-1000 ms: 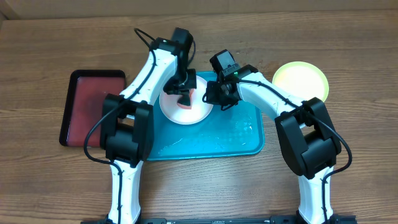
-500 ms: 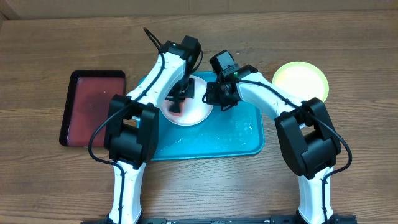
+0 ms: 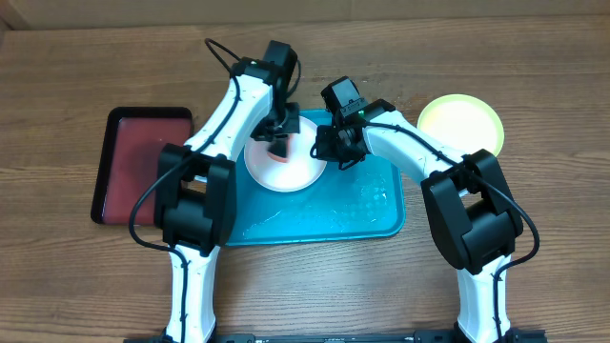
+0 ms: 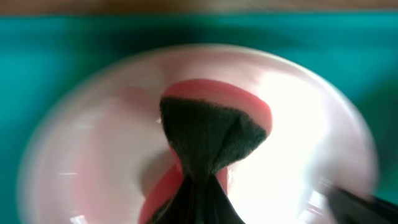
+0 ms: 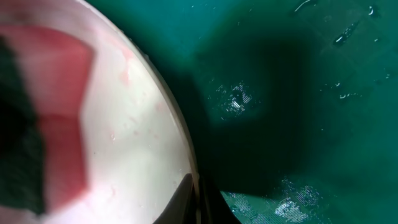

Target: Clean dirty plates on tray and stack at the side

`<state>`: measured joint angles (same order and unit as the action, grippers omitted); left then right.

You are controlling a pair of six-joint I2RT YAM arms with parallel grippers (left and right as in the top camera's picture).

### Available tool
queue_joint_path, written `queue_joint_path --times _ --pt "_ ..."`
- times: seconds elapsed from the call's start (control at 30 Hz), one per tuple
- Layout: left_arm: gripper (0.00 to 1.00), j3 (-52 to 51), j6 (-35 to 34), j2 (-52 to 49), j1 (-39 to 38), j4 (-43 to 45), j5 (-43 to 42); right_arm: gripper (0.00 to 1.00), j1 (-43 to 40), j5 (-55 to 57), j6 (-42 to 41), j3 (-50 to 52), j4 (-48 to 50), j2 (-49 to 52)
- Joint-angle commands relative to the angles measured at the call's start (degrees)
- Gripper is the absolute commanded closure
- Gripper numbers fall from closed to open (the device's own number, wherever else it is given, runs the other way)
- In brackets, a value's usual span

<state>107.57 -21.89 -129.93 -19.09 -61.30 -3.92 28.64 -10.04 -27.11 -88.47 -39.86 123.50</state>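
On tray (image 3: 367,205) sits white plate (image 3: 291,173) — left claw (image 3: 279,141) clamped on sponge (image 4: 211,130) pressed to it, right claw (image 5: 198,202) pinched shut on its rim. Likely light, stiff, wet-slippery — grip the rim. 1 yellow-green plate (image 3: 461,122) on bench (image 3: 543,248).

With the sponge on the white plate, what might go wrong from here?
1. The right gripper pinches only the white plate at its rim, and the tray is wet: scrubbing could twist the plate loose.
2. The left gripper holds the sponge by a folded pinch; it might pull out.
3. Faint pink smears near the rim may get missed.
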Motion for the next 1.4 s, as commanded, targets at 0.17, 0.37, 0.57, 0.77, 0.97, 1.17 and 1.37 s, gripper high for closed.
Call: queue_joint_path --times 0.17,0.37,0.57,0.77,0.97,1.17,1.37 --pt "0.96 -0.68 5.16 -1.03 -3.98 -3.61 -2.86 0.96 0.92 0.55 0.52 0.35 0.59 0.42" --pt "0.96 -0.68 1.42 -1.03 -1.84 -9.05 16.92 0.96 0.92 0.55 0.52 0.35 0.31 0.42" --pt "0.96 -0.09 -5.75 -0.98 2.10 -9.77 24.72 0.96 0.92 0.55 0.52 0.35 0.15 0.42" --pt "0.96 0.59 -0.59 -0.90 4.70 -5.22 -0.26 0.96 0.92 0.52 0.55 0.33 0.17 0.42" --pt "0.96 2.01 7.02 0.20 5.40 -3.15 -11.58 0.96 0.92 0.55 0.57 0.11 0.63 0.39" --pt "0.96 3.23 4.81 7.30 10.82 -4.07 -10.32 0.96 0.92 0.55 3.58 -3.04 -0.74 0.37" --pt "0.96 3.23 -2.12 14.49 21.77 -6.71 0.46 0.96 1.27 0.74 6.97 -7.41 -2.93 0.37"
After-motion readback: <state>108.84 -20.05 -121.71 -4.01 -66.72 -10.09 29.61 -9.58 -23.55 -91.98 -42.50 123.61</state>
